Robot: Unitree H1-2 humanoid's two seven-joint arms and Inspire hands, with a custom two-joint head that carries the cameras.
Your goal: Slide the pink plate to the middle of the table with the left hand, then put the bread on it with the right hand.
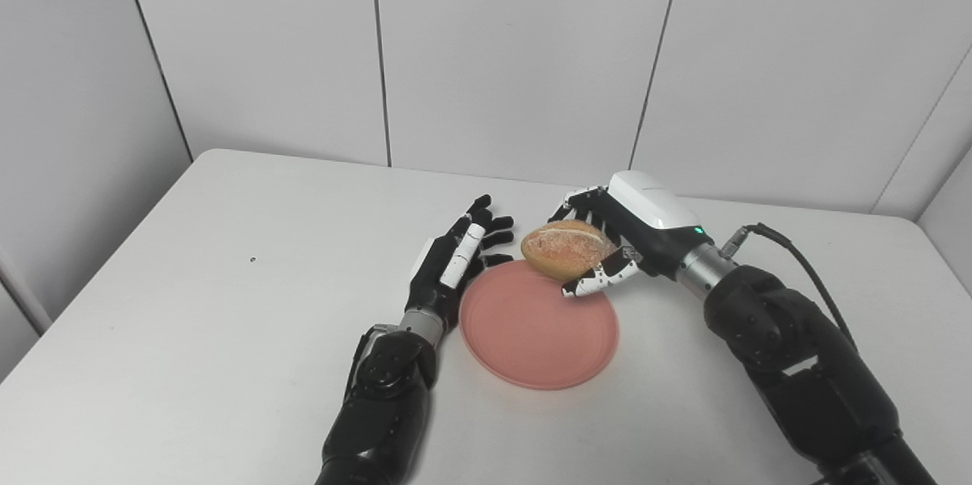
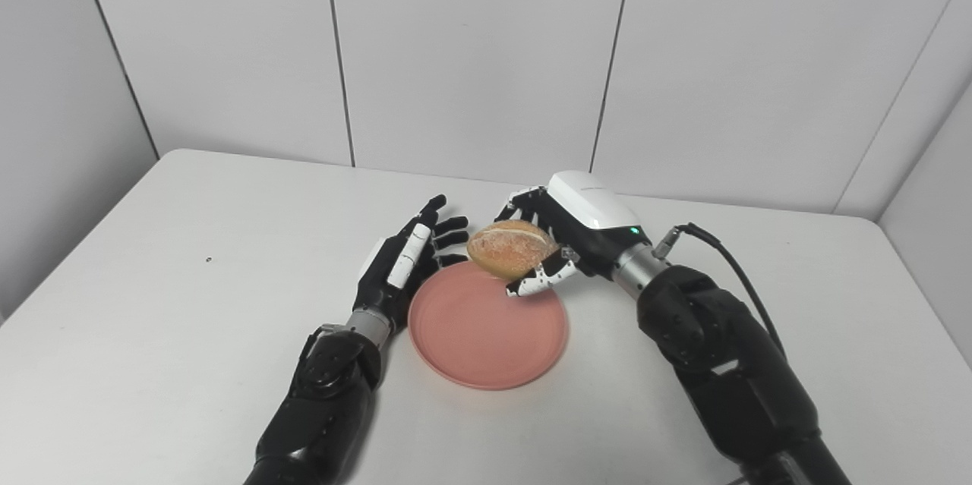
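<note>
white table (image 1: 228,333), pink plate (image 1: 531,341) lying flat near its middle

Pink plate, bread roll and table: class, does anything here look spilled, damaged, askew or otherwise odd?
Nothing stands out. The round pink plate lies flat and whole on the white table; the crusty brown bread roll is intact in the right robot hand, above the plate's far rim.

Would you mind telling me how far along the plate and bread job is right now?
The pink plate already sits near the middle of the table, with the open left hand beside its left edge. The right hand holds the bread over the plate's far rim. Left: lowering the bread onto the plate and letting go.
</note>
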